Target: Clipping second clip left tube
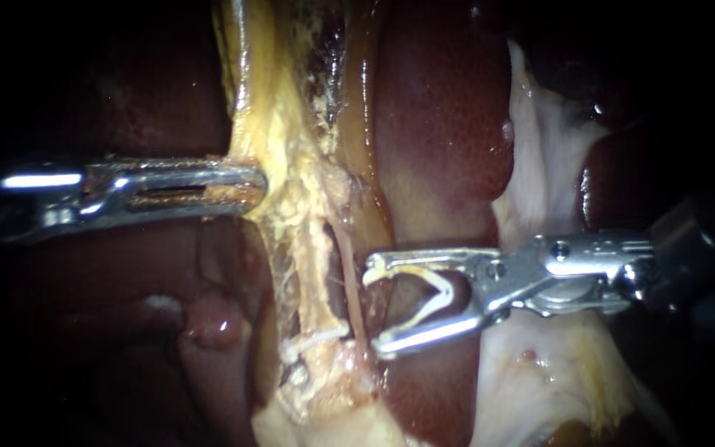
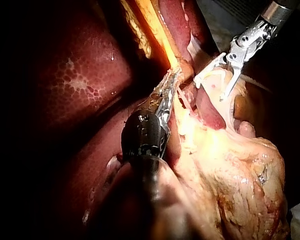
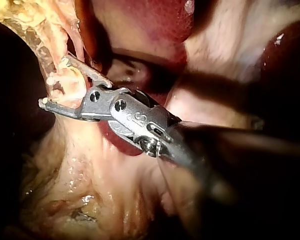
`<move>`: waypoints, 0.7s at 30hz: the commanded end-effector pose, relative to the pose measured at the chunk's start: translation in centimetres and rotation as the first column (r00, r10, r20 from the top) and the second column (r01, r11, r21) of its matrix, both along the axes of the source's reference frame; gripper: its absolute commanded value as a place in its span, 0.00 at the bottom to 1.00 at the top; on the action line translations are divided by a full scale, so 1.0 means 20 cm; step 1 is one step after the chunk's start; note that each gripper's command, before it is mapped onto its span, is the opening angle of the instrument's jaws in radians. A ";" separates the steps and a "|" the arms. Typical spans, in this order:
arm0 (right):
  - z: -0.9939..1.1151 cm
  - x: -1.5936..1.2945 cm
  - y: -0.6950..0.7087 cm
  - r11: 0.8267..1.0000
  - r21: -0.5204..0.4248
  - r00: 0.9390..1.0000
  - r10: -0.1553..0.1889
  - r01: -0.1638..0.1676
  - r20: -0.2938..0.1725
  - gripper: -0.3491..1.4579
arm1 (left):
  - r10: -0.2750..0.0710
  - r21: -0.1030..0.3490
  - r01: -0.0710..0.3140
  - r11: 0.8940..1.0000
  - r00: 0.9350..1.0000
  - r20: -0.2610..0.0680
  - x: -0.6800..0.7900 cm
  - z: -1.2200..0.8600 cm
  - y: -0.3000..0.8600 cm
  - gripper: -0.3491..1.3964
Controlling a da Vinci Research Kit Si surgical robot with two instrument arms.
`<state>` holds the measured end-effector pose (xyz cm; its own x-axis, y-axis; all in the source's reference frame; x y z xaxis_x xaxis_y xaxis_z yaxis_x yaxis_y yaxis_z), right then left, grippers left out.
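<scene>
A band of yellow tissue (image 1: pixel 291 165) runs down the middle of the endoscope view, with thin tubes stripped bare in it. The left tube (image 1: pixel 323 273) carries a white clip (image 1: pixel 316 337) across its lower part. My left instrument (image 1: pixel 250 186) comes in level from the left, its jaws shut on the edge of the yellow band. My right instrument (image 1: pixel 376 308) comes in from the right with its jaws open and a pale V-shaped clip (image 1: pixel 434 298) seated between them. Its tips stand just beside the thin tube (image 1: pixel 357 298) right of the left tube, above the white clip.
Dark red liver (image 1: pixel 440 124) lies behind and to the right of the band. Pale membrane (image 1: pixel 539 165) and fatty tissue (image 1: pixel 531 389) lie under my right instrument's shaft. In the left wrist view my left instrument (image 2: pixel 170 85) holds the band, and my right instrument (image 2: pixel 210 89) is open ahead of it.
</scene>
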<state>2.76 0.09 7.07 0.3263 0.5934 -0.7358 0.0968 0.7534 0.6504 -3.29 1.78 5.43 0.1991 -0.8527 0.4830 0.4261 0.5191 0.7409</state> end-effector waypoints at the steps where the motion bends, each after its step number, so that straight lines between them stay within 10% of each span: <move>1: 0.003 0.001 0.000 1.000 -0.002 1.000 0.000 0.000 0.007 0.52 | -0.002 -0.002 0.002 1.000 1.000 -0.003 0.001 0.000 0.000 0.00; 21: 0.028 0.018 -0.004 1.000 0.016 0.999 -0.011 0.010 0.050 0.52 | -0.002 -0.003 0.001 1.000 1.000 -0.004 0.003 0.001 0.000 0.00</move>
